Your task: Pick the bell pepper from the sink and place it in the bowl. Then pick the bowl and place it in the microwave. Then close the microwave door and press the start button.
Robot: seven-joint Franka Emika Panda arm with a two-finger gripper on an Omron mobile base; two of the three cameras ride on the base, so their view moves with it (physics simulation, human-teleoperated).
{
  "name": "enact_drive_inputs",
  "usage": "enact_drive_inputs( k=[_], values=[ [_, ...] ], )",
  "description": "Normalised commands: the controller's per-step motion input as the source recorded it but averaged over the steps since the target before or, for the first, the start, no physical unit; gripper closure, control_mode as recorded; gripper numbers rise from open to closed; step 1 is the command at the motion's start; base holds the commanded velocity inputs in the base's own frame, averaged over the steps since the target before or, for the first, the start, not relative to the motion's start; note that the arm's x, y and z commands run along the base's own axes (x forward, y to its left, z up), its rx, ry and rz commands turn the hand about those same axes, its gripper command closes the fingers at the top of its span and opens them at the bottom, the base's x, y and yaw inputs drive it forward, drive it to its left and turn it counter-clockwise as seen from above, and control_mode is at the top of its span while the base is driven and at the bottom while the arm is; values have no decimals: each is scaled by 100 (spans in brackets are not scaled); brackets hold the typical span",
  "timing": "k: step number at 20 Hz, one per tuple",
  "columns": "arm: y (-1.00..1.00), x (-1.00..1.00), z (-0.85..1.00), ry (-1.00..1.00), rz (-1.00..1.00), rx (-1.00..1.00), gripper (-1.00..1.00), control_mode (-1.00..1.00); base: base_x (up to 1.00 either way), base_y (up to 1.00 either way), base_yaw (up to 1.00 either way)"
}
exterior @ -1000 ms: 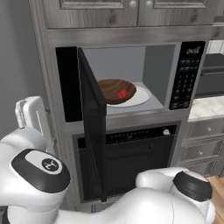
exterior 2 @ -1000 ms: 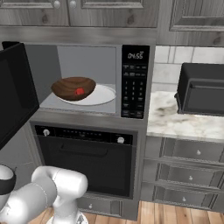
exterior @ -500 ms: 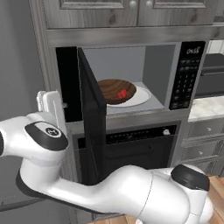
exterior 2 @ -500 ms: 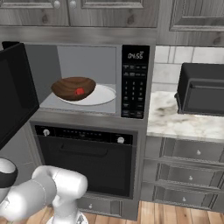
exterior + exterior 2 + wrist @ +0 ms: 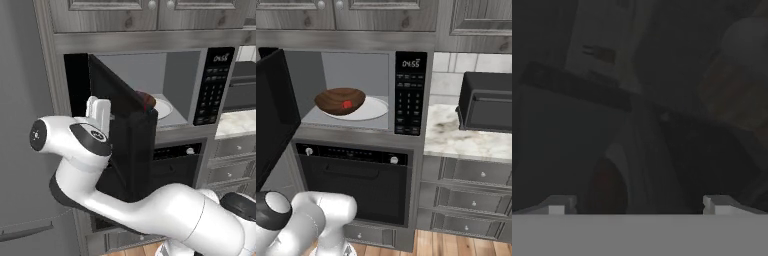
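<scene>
While its end effector [image 5: 98, 111] presses the microwave door [image 5: 125, 145], grip unreadable, the arm bends leftward.

From the left, the microwave door [image 5: 131, 145] stands half swung and covers most of the bowl [image 5: 146, 99], only a brown sliver with a red speck showing past its top edge; the gripper [image 5: 98, 111] sits tight behind the door's outer face, fingertips hidden, so can't tell if they're spread or closed. In the right base view the microwave door [image 5: 273, 117] is cut off by the left edge. The hand view is dark and murky, shapes behind the door glass unreadable.
</scene>
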Motion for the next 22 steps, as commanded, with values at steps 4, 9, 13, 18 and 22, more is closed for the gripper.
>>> enact_drive_inputs(
  k=[4,9,13,18,22],
  values=[
    [-100,1,-4,-2,-4,14,-100,-100,0,0,0],
    [-100,24,0,-4,0,13,-100,-100,0,0,0],
    [-100,51,0,-7,0,12,-100,-100,0,0,0],
    [-100,82,0,-8,0,7,-100,-100,0,0,0],
    [-100,100,0,-6,1,4,-100,-100,0,0,0]
  ],
)
